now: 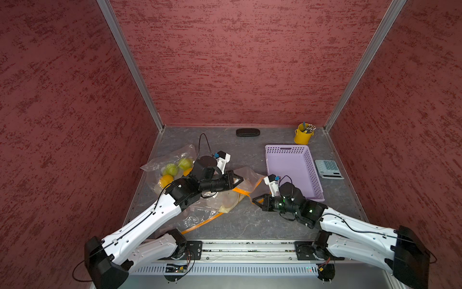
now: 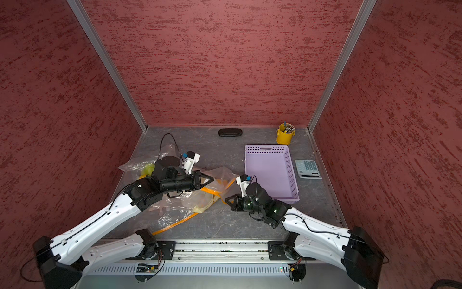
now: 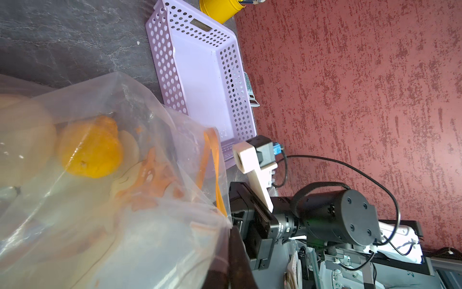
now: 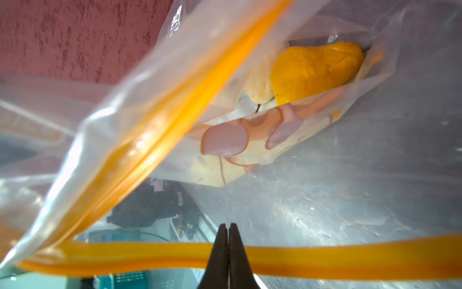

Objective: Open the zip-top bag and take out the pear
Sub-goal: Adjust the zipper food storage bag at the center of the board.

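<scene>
Left gripper (image 1: 240, 179) and right gripper (image 4: 228, 227), clamped on the clear orange-zipped bag (image 1: 251, 181) beside the lilac perforated basket (image 1: 290, 172), should part slowly (thin film) exposing the pale pear (image 4: 258, 83)

A robot lab enclosure: red textured wall panels (image 1: 237, 62) in aluminium framing (image 1: 132, 65) around a grey tabletop (image 1: 250, 220).

Right wrist view: the orange zip strip (image 4: 160, 120) of the zip-top bag (image 4: 325, 200) is a blurred streak near the lens, and the pale pear (image 4: 258, 85) peeks partly from behind an orange fruit (image 4: 315, 70). In both top views the left arm (image 1: 150, 215) covers the bag's middle, and the contents of the yellow bucket (image 1: 302, 138), upper right, are too small to name.
</scene>
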Motion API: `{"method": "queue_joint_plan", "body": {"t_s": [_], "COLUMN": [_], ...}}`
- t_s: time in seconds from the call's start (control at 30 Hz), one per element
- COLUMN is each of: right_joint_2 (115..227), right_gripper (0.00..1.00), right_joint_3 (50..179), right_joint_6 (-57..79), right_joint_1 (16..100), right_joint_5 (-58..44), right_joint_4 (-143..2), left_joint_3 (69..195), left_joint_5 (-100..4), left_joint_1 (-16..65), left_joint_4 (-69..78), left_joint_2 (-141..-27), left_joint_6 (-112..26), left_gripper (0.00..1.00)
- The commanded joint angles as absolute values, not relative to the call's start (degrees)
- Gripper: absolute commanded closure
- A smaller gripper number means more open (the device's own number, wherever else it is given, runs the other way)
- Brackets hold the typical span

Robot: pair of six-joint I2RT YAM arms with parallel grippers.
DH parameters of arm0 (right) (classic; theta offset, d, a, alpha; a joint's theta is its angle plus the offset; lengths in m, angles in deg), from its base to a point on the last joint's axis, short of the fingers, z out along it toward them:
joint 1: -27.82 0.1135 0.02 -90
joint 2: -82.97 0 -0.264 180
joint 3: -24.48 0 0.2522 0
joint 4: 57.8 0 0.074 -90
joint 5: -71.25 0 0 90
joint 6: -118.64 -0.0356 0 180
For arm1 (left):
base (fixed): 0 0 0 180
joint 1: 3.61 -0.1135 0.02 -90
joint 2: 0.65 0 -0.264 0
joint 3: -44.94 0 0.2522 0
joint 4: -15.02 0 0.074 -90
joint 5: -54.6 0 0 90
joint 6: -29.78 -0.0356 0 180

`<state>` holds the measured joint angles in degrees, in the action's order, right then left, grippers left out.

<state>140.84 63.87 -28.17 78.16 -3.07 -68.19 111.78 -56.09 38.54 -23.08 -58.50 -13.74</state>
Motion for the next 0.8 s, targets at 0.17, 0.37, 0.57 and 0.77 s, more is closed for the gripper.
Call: {"method": "queue_joint_plan", "body": {"t_s": [0.17,0.37,0.57,0.77], "right_joint_2": [144.2,148.7,155.9,159.3], "right_gripper": [1.0,1.0,1.0,1.0], "right_joint_3": [53.5,55.9,55.0,58.8], "right_joint_6": [-51.0,-52.7,-57.4,-58.6], "right_joint_1": [76.0,75.7,75.9,79.3], "right_joint_5": [-4.9,-4.3,-6.5,-12.5], "right_joint_4": [-41.7,-39.5,-31.1,-28.3], "left_joint_3": [106.3,104.3,103.9,105.0], "left_joint_5": [-47.8,-44.7,-41.4,-39.0], "left_joint_1": [43.4,47.4,49.8,53.3], "left_joint_4": [-19.4,-18.9,-20.1,-21.9], "left_joint_2": [-54.7,-53.6,-52.0,-51.3], "left_joint_6": [-15.5,-15.7,-13.6,-10.4], "left_gripper": [1.0,1.0,1.0,1.0]}}
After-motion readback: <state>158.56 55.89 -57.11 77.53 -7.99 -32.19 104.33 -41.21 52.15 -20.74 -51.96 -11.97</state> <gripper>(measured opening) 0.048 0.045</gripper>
